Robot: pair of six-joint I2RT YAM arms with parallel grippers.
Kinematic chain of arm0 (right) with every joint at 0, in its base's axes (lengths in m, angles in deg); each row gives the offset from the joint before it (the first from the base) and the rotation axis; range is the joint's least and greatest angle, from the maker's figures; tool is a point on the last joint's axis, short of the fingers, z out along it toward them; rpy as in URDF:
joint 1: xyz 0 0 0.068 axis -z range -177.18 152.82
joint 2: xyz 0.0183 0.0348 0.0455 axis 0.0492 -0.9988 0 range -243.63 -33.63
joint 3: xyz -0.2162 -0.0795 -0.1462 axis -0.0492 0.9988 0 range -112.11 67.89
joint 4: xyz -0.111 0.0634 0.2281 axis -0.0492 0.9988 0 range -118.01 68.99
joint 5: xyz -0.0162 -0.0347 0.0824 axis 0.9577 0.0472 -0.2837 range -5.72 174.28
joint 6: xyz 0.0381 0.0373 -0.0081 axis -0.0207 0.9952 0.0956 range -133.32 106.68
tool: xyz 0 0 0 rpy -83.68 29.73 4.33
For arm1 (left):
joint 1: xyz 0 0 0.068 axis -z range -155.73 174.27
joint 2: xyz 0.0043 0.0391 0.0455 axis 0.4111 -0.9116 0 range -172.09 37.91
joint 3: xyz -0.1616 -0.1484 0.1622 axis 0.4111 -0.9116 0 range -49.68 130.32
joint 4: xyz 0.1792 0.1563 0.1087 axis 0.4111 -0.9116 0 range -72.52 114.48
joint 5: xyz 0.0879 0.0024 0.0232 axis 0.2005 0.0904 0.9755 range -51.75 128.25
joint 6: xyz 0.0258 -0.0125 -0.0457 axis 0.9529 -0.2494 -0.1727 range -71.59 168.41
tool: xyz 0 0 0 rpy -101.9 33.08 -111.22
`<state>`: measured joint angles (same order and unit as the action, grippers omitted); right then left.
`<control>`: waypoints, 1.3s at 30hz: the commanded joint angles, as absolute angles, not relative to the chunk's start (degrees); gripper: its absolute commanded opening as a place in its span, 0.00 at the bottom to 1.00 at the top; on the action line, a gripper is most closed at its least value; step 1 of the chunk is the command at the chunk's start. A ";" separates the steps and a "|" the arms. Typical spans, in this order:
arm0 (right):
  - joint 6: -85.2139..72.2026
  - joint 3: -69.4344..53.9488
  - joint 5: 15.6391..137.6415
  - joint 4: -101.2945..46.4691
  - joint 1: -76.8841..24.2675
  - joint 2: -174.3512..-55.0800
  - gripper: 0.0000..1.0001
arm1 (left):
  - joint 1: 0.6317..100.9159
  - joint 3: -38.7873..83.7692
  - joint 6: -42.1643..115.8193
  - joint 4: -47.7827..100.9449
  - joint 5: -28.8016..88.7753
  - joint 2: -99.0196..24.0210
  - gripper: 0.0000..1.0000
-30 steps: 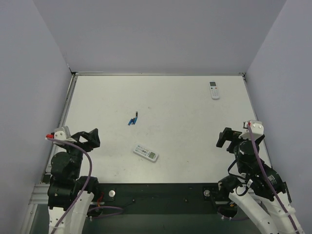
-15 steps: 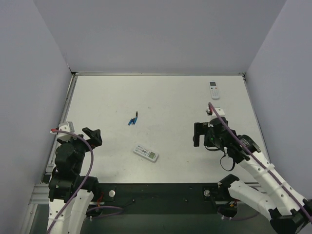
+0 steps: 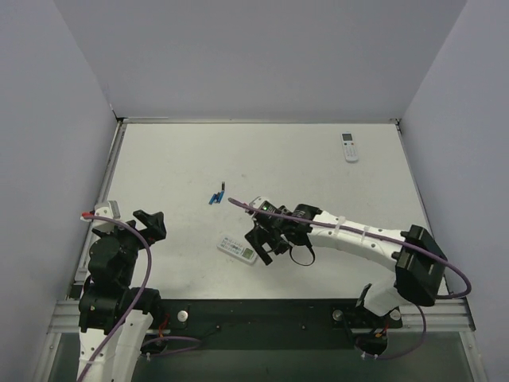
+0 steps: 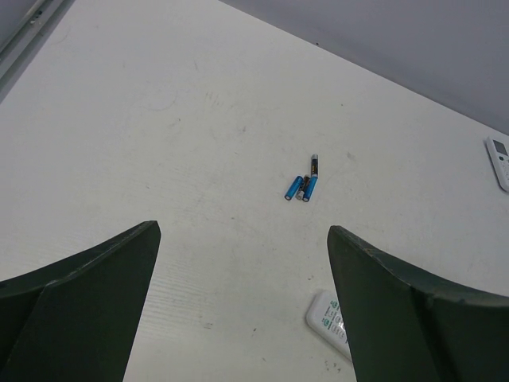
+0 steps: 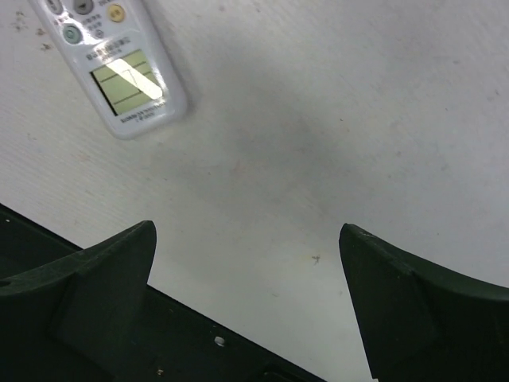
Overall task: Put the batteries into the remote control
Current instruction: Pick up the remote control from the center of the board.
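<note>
Right hand (image 5: 246,243) spread wide just beside remote control (image 5: 127,79), button end cut off, left hand (image 4: 242,235) wide too, batteries (image 4: 309,189) tiny, ends indistinct

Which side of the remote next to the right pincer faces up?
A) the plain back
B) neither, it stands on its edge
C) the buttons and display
C: the right wrist view shows the remote lying flat with its greenish display and buttons upward, just ahead of the open right pincer.

the right gripper (image 3: 261,245) has swung in from the table's right side to the remote (image 3: 236,248), jaws apart, seemingly hovering just off its display end.
</note>
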<state>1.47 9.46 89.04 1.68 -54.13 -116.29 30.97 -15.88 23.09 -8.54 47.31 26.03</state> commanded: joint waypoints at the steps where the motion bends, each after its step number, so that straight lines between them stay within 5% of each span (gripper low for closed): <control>1: -2.15 4.27 85.87 -0.23 -56.50 -123.52 0.91 | 30.95 -14.35 22.66 -7.87 46.77 26.57 0.97; 21: -5.15 -2.86 80.68 -5.15 -60.73 -141.47 0.74 | 30.95 -14.61 23.18 -6.99 44.32 23.93 0.97; 26: -4.97 -1.20 81.64 -6.91 -60.81 -141.04 0.51 | 30.95 -15.22 22.83 -5.85 41.95 22.79 0.97; 27: -4.88 -0.84 81.82 -7.18 -60.81 -140.08 0.37 | 30.95 -15.31 22.66 -5.32 40.98 22.44 0.98; 30: -3.13 1.87 82.35 -9.11 -60.64 -136.75 0.19 | 30.87 -16.54 19.95 -3.57 36.52 21.56 0.97; 39: 6.44 12.86 80.78 -20.86 -57.22 -119.62 0.00 | 31.22 -26.55 5.02 13.11 20.68 18.14 0.97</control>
<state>0.26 9.87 81.43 -13.55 -59.59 -128.83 31.00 -23.33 13.93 0.93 29.71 19.86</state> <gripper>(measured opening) 0.472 0.975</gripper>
